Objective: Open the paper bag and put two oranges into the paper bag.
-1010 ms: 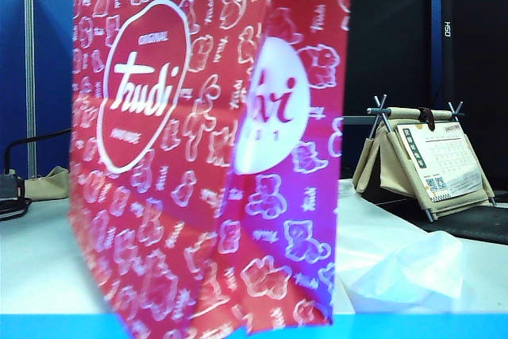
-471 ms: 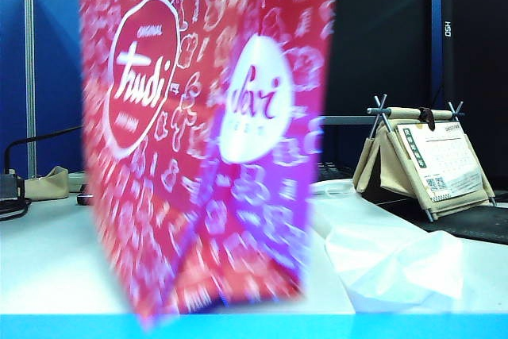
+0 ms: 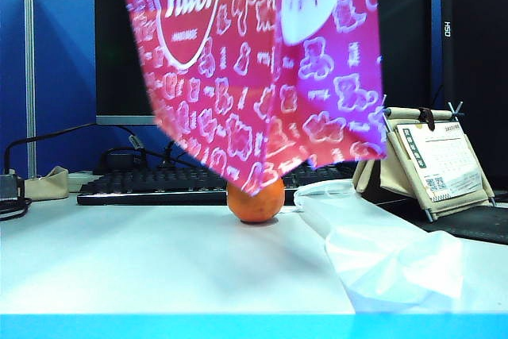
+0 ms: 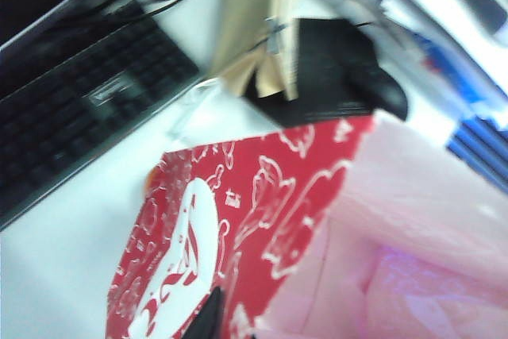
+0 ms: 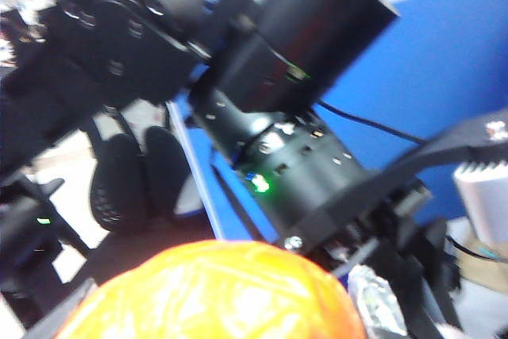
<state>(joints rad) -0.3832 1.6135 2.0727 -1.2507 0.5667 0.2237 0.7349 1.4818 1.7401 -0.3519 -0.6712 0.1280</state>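
The red paper bag [image 3: 262, 61] with white bear outlines hangs tilted in the air, its lowest corner just above one orange [image 3: 255, 201] that rests on the white table. In the left wrist view my left gripper [image 4: 213, 319] is shut on the paper bag's [image 4: 238, 220] top rim, with one dark fingertip [image 4: 208, 321] showing against it and the pale pink inside beside it. A second orange [image 5: 214, 291] fills the space between the jaws of my right gripper [image 5: 210, 311], which is shut on it, up in the air. Neither gripper shows in the exterior view.
A translucent white plastic bag [image 3: 389, 252] lies on the table at the right. A black keyboard [image 3: 151, 184] and cables run along the back. A desk calendar on a stand [image 3: 432, 160] stands at the far right. The left arm's black body [image 5: 238, 93] is close before the right wrist camera.
The paper bag has gone up off the table and tilted, uncovering the orange and the keyboard behind it.
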